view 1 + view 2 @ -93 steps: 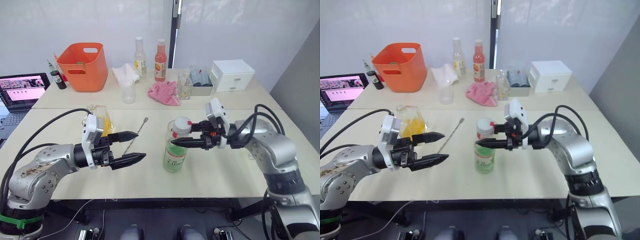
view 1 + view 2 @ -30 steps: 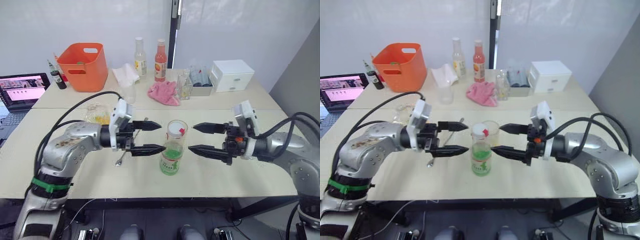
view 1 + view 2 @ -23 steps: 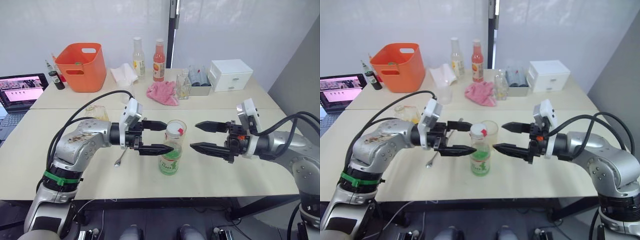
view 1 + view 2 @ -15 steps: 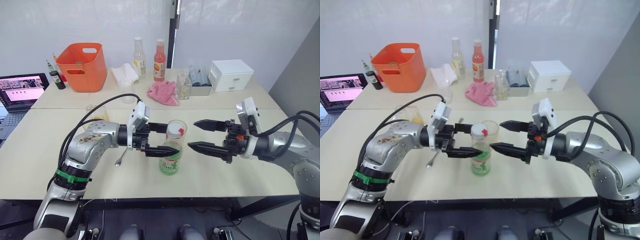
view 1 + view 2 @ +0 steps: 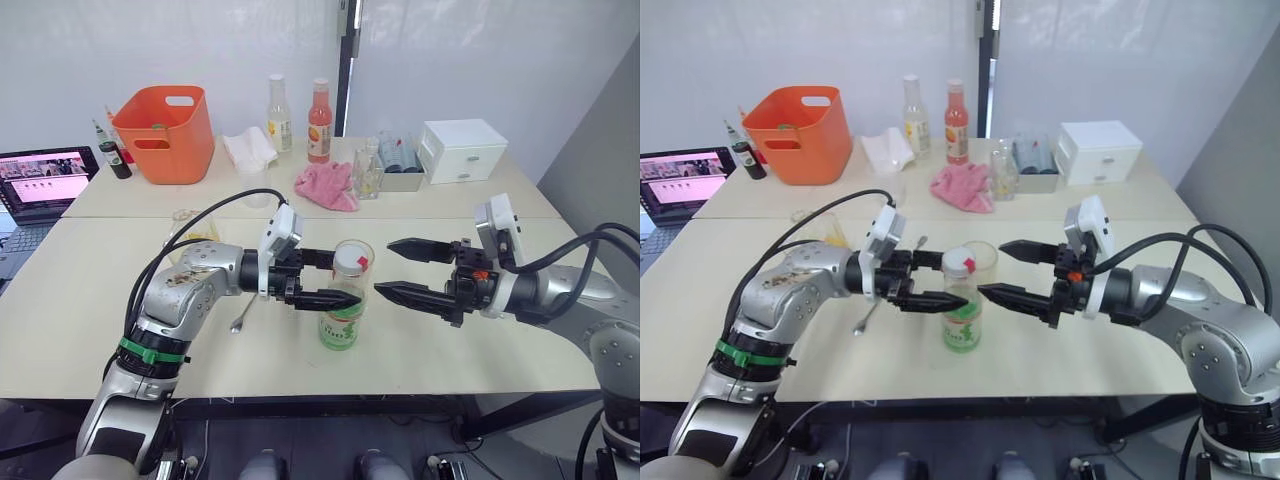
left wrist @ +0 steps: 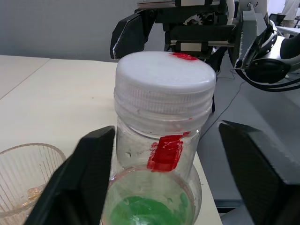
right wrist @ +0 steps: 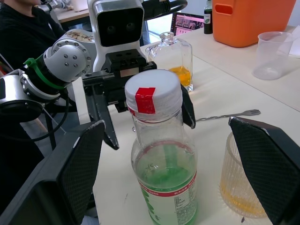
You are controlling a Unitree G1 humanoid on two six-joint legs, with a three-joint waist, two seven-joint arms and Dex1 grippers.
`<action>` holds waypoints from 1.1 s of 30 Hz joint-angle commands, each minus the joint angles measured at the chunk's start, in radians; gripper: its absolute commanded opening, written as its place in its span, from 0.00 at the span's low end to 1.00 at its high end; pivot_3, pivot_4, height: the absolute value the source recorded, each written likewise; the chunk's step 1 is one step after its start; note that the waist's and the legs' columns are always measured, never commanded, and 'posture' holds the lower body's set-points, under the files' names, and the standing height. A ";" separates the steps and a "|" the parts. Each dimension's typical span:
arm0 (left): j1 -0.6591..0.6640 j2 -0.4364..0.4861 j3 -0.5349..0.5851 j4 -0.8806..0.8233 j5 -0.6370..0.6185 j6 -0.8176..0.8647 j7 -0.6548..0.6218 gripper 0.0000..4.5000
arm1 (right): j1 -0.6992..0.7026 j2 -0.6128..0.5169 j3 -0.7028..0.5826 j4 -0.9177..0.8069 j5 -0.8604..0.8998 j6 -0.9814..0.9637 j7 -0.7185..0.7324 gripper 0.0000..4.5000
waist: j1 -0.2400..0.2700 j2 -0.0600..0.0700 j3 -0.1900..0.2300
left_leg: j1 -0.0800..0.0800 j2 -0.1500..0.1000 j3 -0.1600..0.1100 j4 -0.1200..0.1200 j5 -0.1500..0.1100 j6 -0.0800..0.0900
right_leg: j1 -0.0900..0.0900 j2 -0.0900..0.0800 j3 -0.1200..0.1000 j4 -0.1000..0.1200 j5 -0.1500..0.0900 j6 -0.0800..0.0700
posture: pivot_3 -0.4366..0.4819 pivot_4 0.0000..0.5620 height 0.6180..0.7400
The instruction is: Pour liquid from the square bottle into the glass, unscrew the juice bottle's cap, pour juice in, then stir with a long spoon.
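1. Standing near-centre on the table: juice bottle [image 5: 341, 318], round, smooth, likely slippery; best held at its body.
2. Left gripper [image 5: 340, 278], released, fingers either side of the neck.
3. Right gripper [image 5: 392, 268], released, just right.
4. Cap [image 7: 153, 94], small, ridged.

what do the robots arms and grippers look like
Both arms are silver-grey metal with rounded joints and looping black cables. The left gripper and right gripper each have two long, pointed black fingers behind a white camera block. A green band rings the left arm.
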 commanded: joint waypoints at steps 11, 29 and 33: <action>-0.025 -0.020 0.013 0.008 0.023 -0.051 -0.003 0.33 | -0.044 -0.006 -0.003 -0.042 0.024 -0.004 -0.041 1.00 | 0.000 0.000 0.000 | 0.000 0.000 0.000 0.000 0.000 0.000 | 0.000 0.000 0.000 0.000 0.000 0.000 | 0.48 0.27 0.79; -0.012 -0.042 0.006 0.022 0.084 -0.151 -0.019 0.33 | -0.169 0.073 0.171 -0.071 -0.097 -0.013 -0.157 0.66 | 0.001 0.000 0.000 | -0.001 0.000 -0.001 0.001 0.000 0.000 | 0.000 0.000 0.000 0.001 0.000 0.000 | 0.48 0.27 0.79; -0.013 -0.042 0.005 0.023 0.085 -0.151 -0.020 0.33 | -0.166 0.081 0.167 -0.071 -0.105 -0.011 -0.151 0.38 | 0.001 0.000 0.000 | -0.001 0.000 -0.001 0.001 0.000 0.000 | 0.000 0.000 0.000 0.001 0.000 0.000 | 0.48 0.27 0.79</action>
